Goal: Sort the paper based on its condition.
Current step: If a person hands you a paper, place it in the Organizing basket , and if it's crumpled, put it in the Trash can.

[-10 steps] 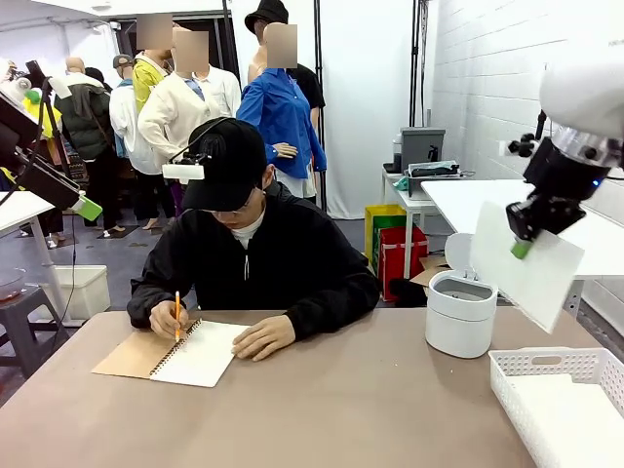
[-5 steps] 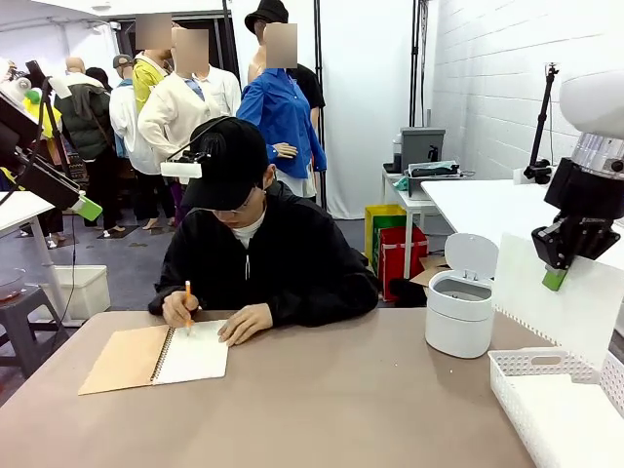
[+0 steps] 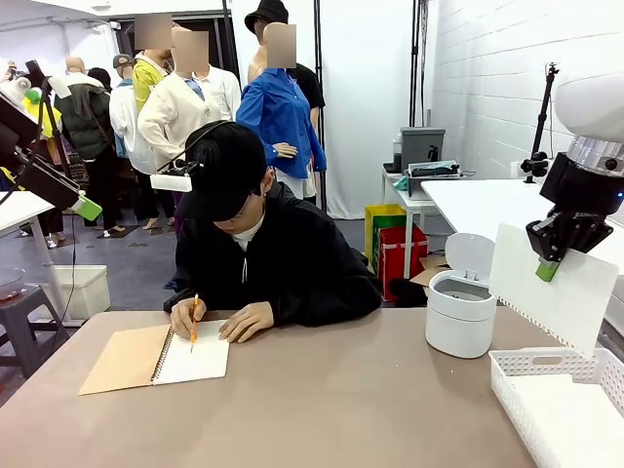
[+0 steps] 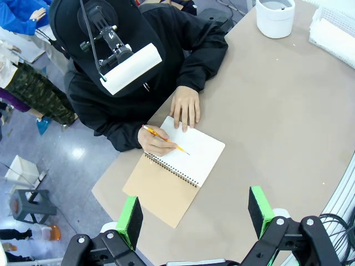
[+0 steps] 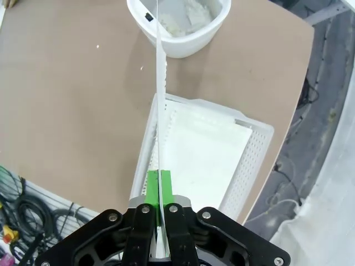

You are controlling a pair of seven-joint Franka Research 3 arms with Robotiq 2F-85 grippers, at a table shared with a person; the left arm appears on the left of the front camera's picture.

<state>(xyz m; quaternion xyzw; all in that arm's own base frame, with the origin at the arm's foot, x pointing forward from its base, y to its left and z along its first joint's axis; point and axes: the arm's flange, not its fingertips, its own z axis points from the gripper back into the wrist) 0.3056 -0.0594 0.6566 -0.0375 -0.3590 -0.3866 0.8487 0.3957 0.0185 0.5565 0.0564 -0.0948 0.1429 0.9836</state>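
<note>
My right gripper [image 3: 548, 268] is shut on the upper edge of a flat white sheet of paper [image 3: 561, 297], which hangs above the white basket [image 3: 546, 363] at the table's right. In the right wrist view the sheet [image 5: 161, 94] runs edge-on from between the green pads of the gripper [image 5: 160, 188], over the basket [image 5: 256, 148], where flat paper [image 5: 205, 158] lies. Crumpled white paper [image 5: 186, 19] sits in the open white bin [image 5: 166, 47]. My left gripper [image 4: 195, 213] is open, high above the table with nothing between its fingers.
A person at the far side writes with a pencil in a spiral notebook [image 3: 190, 353], one hand flat on the page [image 4: 194, 158]. The lidded white bin [image 3: 460, 317] stands left of the basket. Clothed mannequins stand in the background.
My right gripper has carried the sheet rightward and lower, over the basket. The person has slid the notebook a little left and leaned further over it.
</note>
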